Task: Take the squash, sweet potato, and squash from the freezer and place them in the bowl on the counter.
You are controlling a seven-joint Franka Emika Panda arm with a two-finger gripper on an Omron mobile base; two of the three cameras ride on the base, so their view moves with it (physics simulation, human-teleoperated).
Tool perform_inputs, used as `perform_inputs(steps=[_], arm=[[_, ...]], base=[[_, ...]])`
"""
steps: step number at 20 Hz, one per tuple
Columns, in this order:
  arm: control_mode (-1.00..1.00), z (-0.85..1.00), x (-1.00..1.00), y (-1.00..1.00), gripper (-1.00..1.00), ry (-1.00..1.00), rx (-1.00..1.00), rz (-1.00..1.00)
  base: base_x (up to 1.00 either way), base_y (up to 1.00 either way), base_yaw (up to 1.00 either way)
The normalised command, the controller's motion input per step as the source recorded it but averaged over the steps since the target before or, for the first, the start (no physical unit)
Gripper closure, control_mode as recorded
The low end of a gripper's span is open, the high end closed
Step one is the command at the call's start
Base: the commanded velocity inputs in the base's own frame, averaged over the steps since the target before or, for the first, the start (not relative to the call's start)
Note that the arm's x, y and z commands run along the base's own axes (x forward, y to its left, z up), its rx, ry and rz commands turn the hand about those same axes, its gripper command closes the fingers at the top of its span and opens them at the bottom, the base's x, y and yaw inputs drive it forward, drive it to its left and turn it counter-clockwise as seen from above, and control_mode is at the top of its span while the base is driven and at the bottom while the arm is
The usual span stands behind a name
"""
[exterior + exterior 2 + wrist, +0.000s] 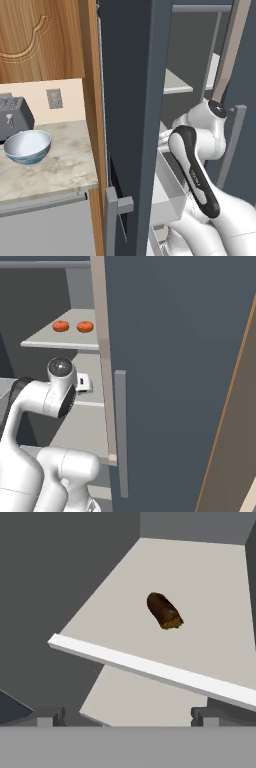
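1. Far left in the left base view, the bowl (27, 146) sits on the table (60, 170), toward its back left, just in front of a dark toaster (13, 117) that's cut off by the frame edge. Bowl looks empty from this angle.
2. Next over is the freezer (132, 100), door swung open. Its dark edge blocks a big chunk of the inside from this side, so you mostly get a slice of pale shelf and a clear drawer (170, 192) behind the arm.
3. In the right base view the open door (175, 356) hides the right half. On the upper shelf (65, 336), two small orange-red things (60, 326) (85, 326) sit side by side near the middle. Too small to tell what they are.
4. Hand view: a dark brown stubby item (164, 610), probably the sweet potato, lies alone mid-shelf, beyond the white front lip.
5. The fingers (124, 716) are spread wide with nothing between them, well short of that item; just their tips peek up.
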Motion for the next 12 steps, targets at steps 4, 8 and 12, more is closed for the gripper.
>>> perform_inputs(steps=[4, 8, 12], arm=[[-1.0, 0.0, 0.4, 0.0, -1.0, 0.01, 0.0, 0.0], [-1.0, -0.08, 0.36, 0.0, -1.0, 0.0, 0.0, 0.0], [-1.0, -0.11, 0.36, 0.0, -1.0, 0.0, 0.0, 0.0]], base=[[0.0, 0.0, 0.0], [0.0, 0.0, 0.0], [0.0, 0.0, 0.0]])
